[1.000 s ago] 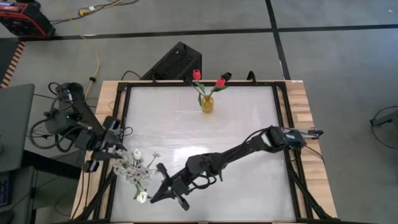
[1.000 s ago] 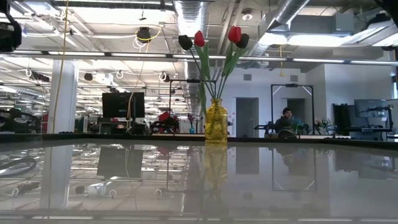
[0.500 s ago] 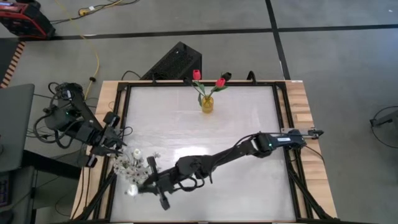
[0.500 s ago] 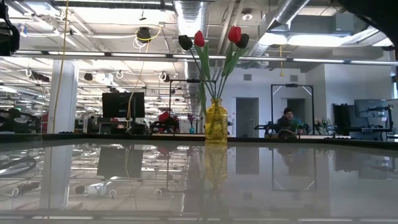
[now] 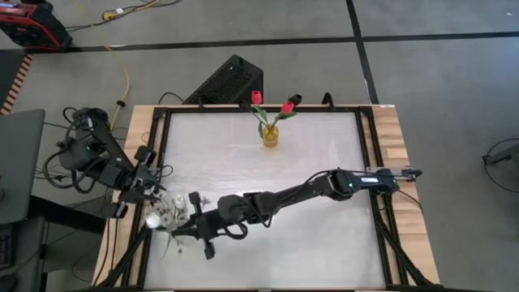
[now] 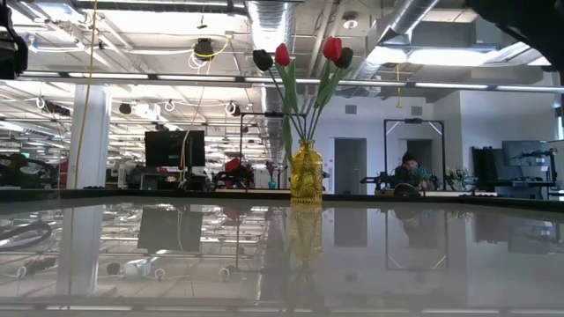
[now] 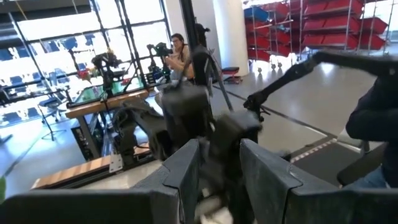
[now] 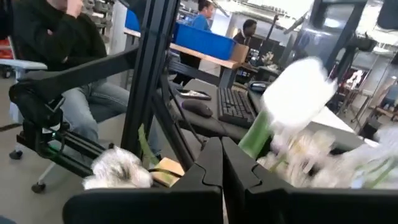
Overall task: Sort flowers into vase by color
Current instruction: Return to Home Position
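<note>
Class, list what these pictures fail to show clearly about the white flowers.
High view: the white flowers are too small to count, partly under the right gripper.
Low view: out of frame; only the yellow vase shows.
Right wrist view: the white bud is blurred.
Left wrist view: a dark shape beyond the left gripper hides them.

At the table's eight o'clock the white flowers (image 5: 168, 214) blur together; the right gripper (image 5: 185, 230) perhaps hides their stems.
</note>
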Robot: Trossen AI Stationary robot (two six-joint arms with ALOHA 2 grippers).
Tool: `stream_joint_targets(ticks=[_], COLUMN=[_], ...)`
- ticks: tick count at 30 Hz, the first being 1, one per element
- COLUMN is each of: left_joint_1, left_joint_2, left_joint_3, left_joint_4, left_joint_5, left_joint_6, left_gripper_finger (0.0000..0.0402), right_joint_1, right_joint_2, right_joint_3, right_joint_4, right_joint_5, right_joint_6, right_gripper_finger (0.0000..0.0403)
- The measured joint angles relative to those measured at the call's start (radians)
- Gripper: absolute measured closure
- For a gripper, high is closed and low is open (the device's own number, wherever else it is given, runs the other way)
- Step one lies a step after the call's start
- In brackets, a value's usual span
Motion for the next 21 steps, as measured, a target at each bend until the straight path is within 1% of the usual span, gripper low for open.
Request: stream_joint_targets(ticks=[5,8,13,15,18,21], left_joint_1=[0.000,0.000,0.002,0.015,0.048,0.091], left_joint_2=[0.000,0.000,0.002,0.011,0.036,0.075], left_joint_3=[0.000,0.000,0.000,0.000,0.000,-0.001], left_joint_4=[-0.014,-0.014,-0.015,-0.012,-0.008,-0.008], left_joint_5=[-0.001,-0.001,-0.002,-0.002,0.001,0.008], left_joint_6=[-0.001,0.012,0.047,0.057,0.071,0.094], left_gripper_finger=[0.0294,0.0294,0.0294,0.0294,0.0294,0.0294], right_joint_1=[0.007,0.006,-0.004,-0.014,-0.035,-0.060], right_joint_2=[-0.113,-0.187,-0.285,-0.333,-0.396,-0.445], right_joint_3=[0.004,0.005,0.003,0.003,-0.004,-0.036], right_joint_4=[-0.176,-0.335,-0.550,-0.672,-0.808,-0.887], right_joint_5=[0.001,0.039,0.044,0.048,0.050,0.077], right_joint_6=[-0.057,-0.098,-0.108,-0.119,-0.111,-0.087], right_gripper_finger=[0.0383,0.0380,0.0377,0.0379,0.0381,0.0381])
